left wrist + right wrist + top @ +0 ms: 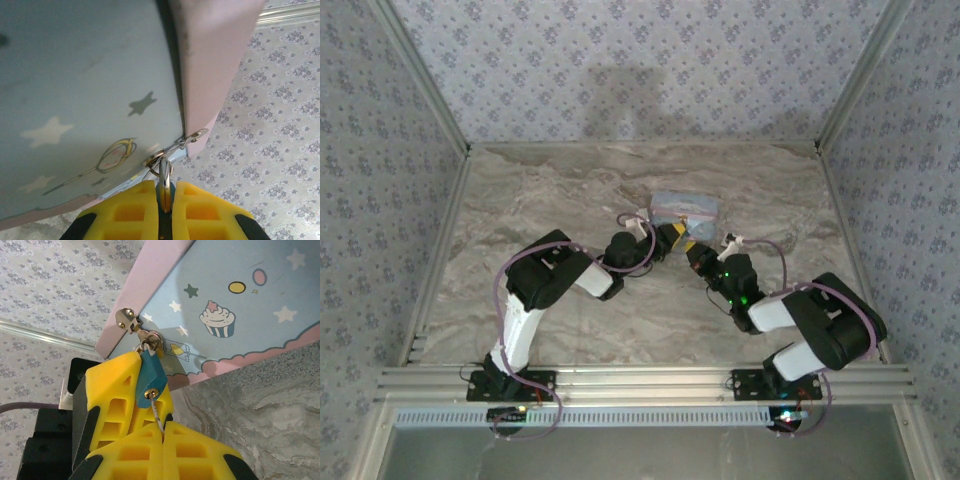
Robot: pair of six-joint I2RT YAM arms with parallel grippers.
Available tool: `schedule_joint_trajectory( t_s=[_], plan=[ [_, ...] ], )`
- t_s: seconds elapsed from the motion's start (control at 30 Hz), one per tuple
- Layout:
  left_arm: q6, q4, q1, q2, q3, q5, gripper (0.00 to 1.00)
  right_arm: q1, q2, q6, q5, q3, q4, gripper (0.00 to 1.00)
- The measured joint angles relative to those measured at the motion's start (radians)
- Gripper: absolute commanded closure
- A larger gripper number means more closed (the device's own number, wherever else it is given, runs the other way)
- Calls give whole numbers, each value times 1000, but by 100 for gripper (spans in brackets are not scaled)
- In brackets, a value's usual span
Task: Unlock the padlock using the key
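Left gripper (164, 195) clamped the padlock (149, 376), right gripper (163, 432) pinched the key, its tip at the keyhole; a crooked twist could've bent it.

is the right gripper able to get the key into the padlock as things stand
Likely yes: the key, pinched in the right gripper, has its tip at the keyhole of the padlock, and the left gripper holds the padlock with nothing between.
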Motion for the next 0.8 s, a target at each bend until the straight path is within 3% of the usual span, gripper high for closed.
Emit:
schedule_joint_trajectory(
  t_s=[0.8],
  plan=[
    [11,4,0,0,14,-57,100,-8,25,11,0,52,-19,100]
  ],
)
